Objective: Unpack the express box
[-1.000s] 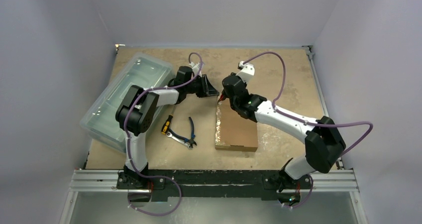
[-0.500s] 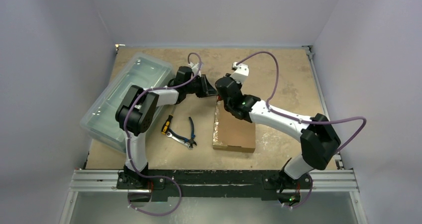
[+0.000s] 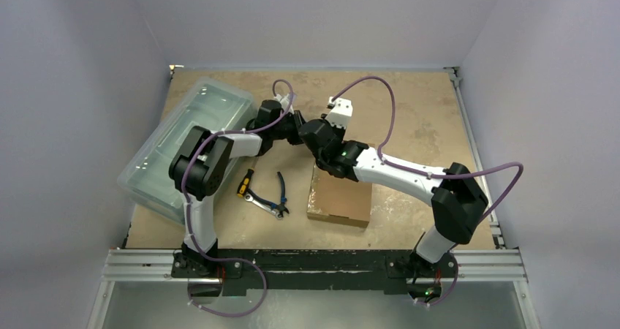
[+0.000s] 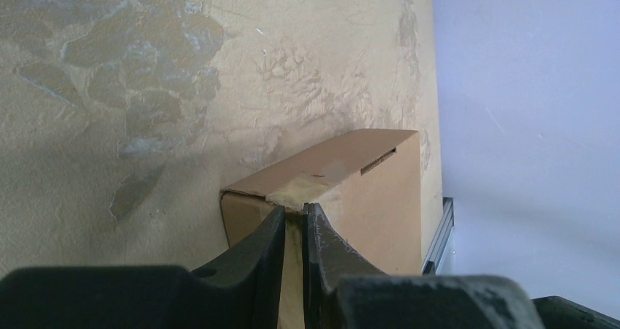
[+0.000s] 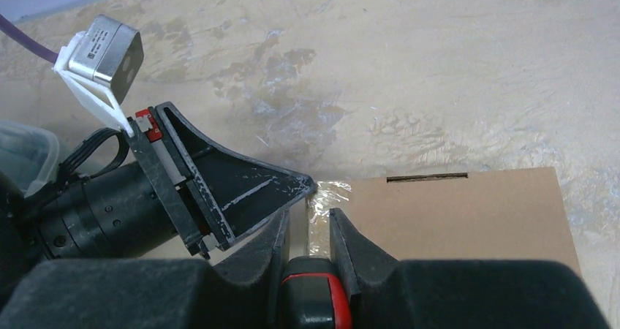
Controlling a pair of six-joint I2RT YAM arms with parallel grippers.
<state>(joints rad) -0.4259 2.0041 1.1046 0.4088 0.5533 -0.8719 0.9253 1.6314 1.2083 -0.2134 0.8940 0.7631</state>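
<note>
Find the express box (image 3: pixel 340 194) just below and on the near side of both sets of fingertips, flat on the table, lid shut. Take its long axis as running from the fingertips back toward the arm bases, skewed a little. Note the meeting point: the box's far left corner, wrapped in clear tape (image 5: pixel 325 197).

Read the left gripper (image 4: pixel 294 210) as pinched fully together at that corner, seemingly on a loose tongue of the tape, though hard to confirm from the thin strip between the pads. Read the right gripper (image 5: pixel 311 219) as partly closed around a red-and-black tool (image 5: pixel 311 296), probably a cutter, its tip hidden, poised over the same corner just right of the left fingertips. Judge both arms about equally near. Expect the coming move to turn on working along the taped edge away from that corner.

Count:
- one express box
- one translucent plastic bin (image 3: pixel 175 142), well off to the left gripper's left
- one pair of blue-handled pliers (image 3: pixel 272 196) and one yellow-handled tool (image 3: pixel 245 183) beside them, on the near side of the left gripper, between bin and box
</note>
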